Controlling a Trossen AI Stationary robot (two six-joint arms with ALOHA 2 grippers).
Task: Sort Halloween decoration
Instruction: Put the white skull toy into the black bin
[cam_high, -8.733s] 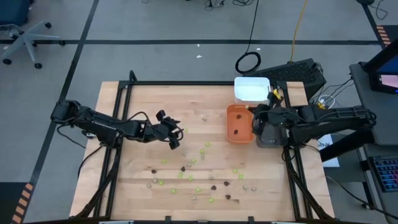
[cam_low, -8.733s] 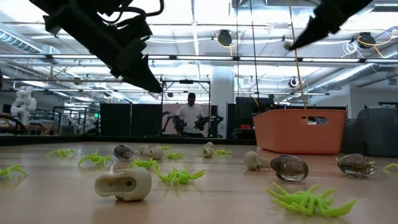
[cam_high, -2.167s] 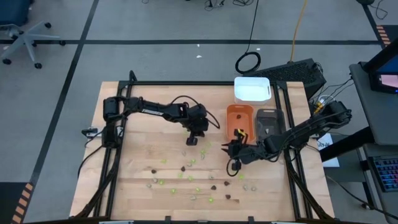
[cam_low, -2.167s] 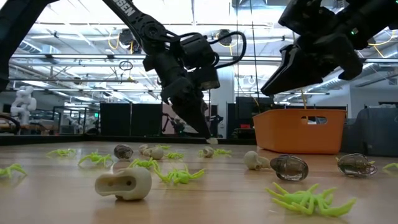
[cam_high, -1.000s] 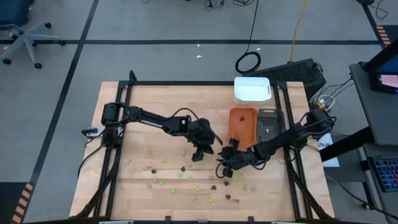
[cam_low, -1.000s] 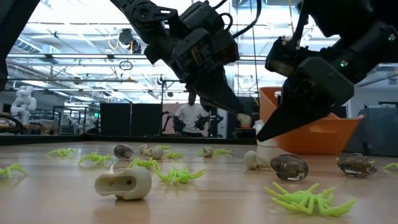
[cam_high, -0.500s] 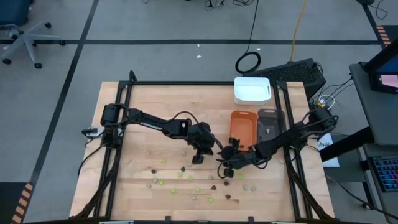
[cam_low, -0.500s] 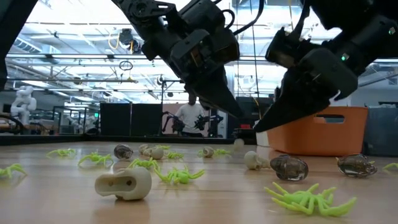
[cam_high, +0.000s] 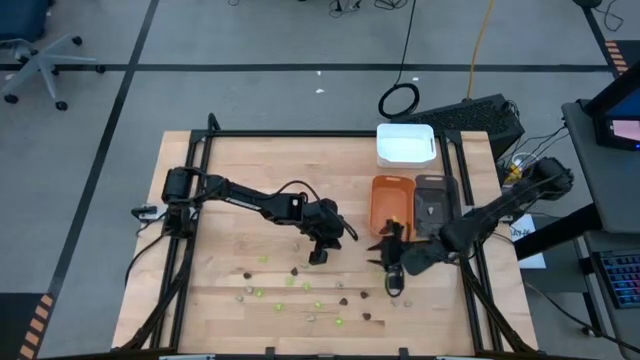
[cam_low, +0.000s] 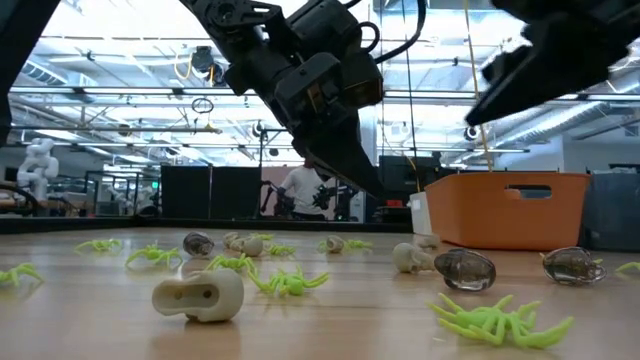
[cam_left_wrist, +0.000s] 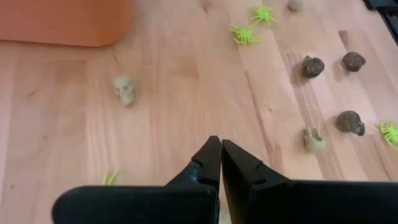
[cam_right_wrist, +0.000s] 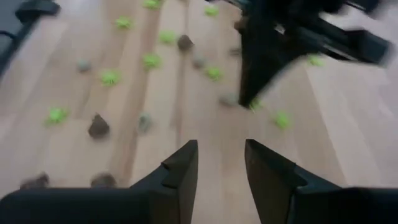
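Nearest in the low view, a beige skull (cam_low: 198, 296) lies at lower left, with a green spider (cam_low: 496, 322) at lower right and 2 dark pieces (cam_low: 465, 269) just behind. Most of the decorations sit scattered over the lower middle of the table (cam_high: 240, 170) in the high view. At centre, the left gripper (cam_high: 318, 257) points down with fingers pressed together, empty. Right of it, the right gripper (cam_high: 394, 285) hangs with fingers spread, empty. Farther back stand the orange tray (cam_high: 390, 201), grey tray (cam_high: 433, 200) and white tray (cam_high: 405, 144).
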